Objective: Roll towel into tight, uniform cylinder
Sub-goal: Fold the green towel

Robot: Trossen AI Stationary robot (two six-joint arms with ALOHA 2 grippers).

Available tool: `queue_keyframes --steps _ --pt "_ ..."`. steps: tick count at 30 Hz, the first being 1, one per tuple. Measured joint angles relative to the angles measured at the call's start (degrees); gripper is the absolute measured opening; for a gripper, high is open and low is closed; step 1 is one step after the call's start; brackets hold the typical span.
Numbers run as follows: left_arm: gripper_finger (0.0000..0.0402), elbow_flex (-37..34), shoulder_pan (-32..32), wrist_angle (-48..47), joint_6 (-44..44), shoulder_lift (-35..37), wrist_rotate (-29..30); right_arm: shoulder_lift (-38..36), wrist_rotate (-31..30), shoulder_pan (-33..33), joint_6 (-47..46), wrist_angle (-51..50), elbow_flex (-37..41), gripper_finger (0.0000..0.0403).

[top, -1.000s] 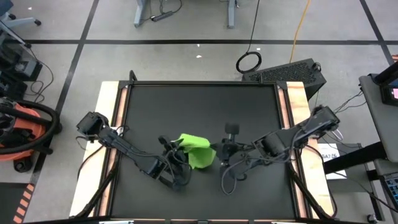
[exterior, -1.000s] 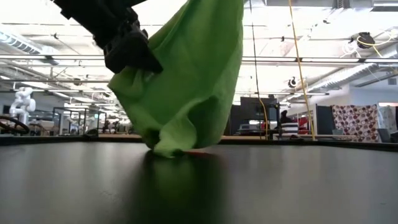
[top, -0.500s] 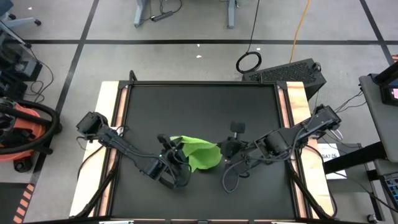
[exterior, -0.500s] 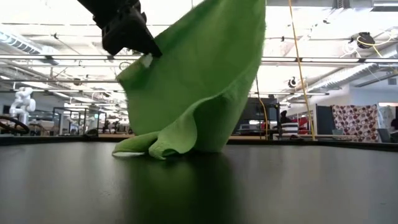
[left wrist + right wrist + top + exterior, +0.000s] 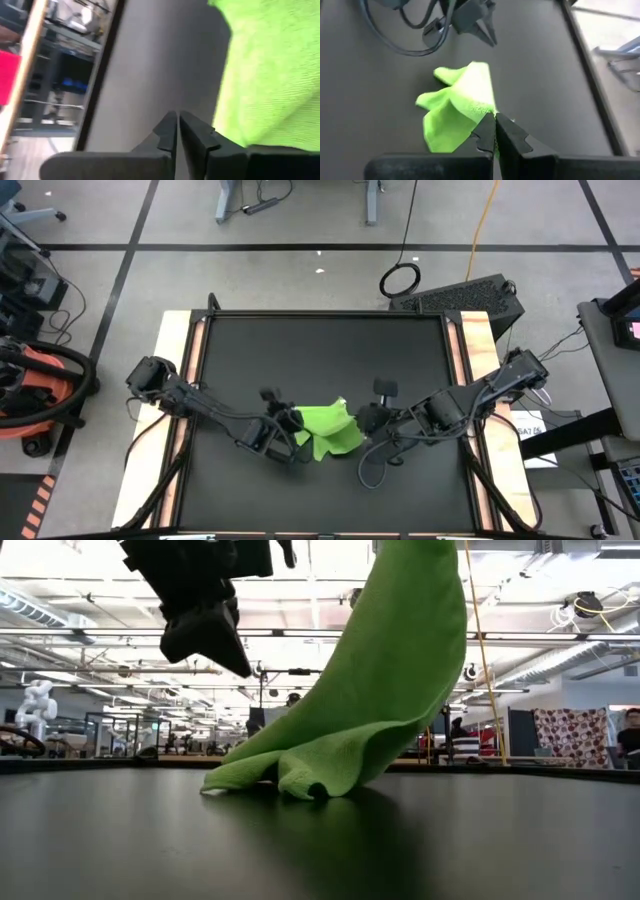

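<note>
The lime-green towel [image 5: 326,430] lies partly on the black mat [image 5: 320,350], near the middle of its near half. In the low view the towel [image 5: 380,700] rises from a bunched lower part on the mat to the picture's top. My right gripper [image 5: 494,122] is shut on it at the towel's right side [image 5: 358,421]. My left gripper [image 5: 178,120] is shut and empty, just left of the towel [image 5: 292,422] and raised above the mat [image 5: 215,635]. The towel [image 5: 270,75] passes beside its fingers without touching them. My right gripper pinches an upper edge of the towel [image 5: 487,111] between its two fingers, coming from the table's right side and slanting down. The towel hangs below the fingers and slopes toward the left. Its lower part [image 5: 290,775] lies bunched on the mat.
Pale wooden strips [image 5: 178,410] border the mat on the left and right. A loop of dark cable [image 5: 372,470] hangs from my right arm. My left gripper also shows in the right wrist view [image 5: 480,25], beyond the towel.
My left gripper has let go of the towel and moved toward the table's right and far side. The towel's left part has dropped onto the mat and spread out low. My right gripper keeps the other part lifted, and the towel has shifted slightly right.
</note>
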State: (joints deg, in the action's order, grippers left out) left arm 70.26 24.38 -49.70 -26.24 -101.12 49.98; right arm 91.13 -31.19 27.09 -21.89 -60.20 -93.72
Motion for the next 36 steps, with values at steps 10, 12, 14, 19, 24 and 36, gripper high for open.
queue_keyframes --steps 10,12,14,19,24,36 --pt "0.0087 -0.30 2.20 15.87 12.16 0.00 -8.36 0.00 19.25 1.61 1.54 2.93 7.48 0.0000" --pt "0.0109 -0.30 1.68 19.03 14.64 0.00 -11.81 0.00 21.98 2.36 1.92 6.83 10.39 0.0000" --pt "0.0131 -0.30 0.93 22.15 17.04 0.00 -15.34 0.02 23.75 3.34 1.87 11.10 13.67 0.0000" --pt "0.0174 -0.30 -1.94 27.49 22.78 0.00 -20.04 0.02 26.88 5.94 1.79 23.41 23.00 0.0000" --pt "0.0195 -0.30 -6.32 32.62 29.58 0.00 -29.44 0.02 29.85 7.56 1.57 34.90 31.75 0.0000" --pt "0.0202 -0.30 -19.44 40.47 42.66 -1.91 -50.40 0.04 29.89 7.89 2.90 39.91 35.11 0.0000"
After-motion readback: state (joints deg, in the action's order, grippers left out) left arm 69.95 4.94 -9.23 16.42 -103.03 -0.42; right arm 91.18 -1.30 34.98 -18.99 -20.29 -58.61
